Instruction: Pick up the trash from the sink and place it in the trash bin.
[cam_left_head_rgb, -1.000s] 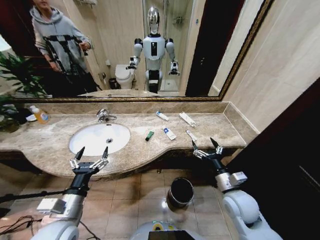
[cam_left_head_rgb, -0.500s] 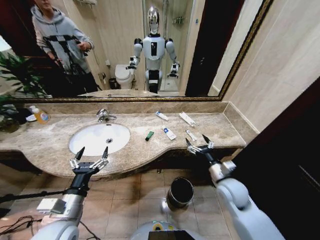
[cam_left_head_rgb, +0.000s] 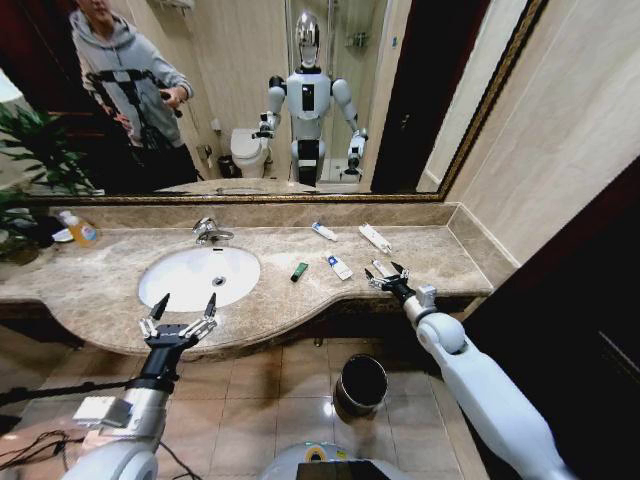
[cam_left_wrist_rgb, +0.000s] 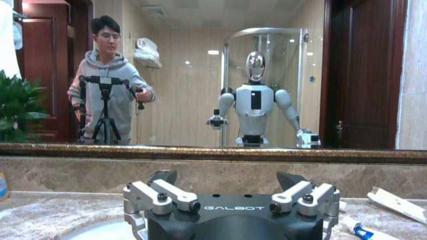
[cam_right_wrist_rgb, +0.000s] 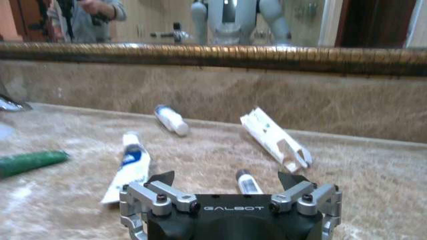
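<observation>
Your open right gripper straddles the small white dark-capped tube lying flat on the beige marble countertop, so closing too high may skid it away.

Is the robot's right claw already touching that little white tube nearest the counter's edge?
Not yet. In the right wrist view the tube lies between the open right gripper fingers, its near end hidden.

- In the right wrist view the right gripper covers the near end of a small white tube.
- The green tube is cut by that picture's edge.
- Tube markings are too small to read.
</observation>
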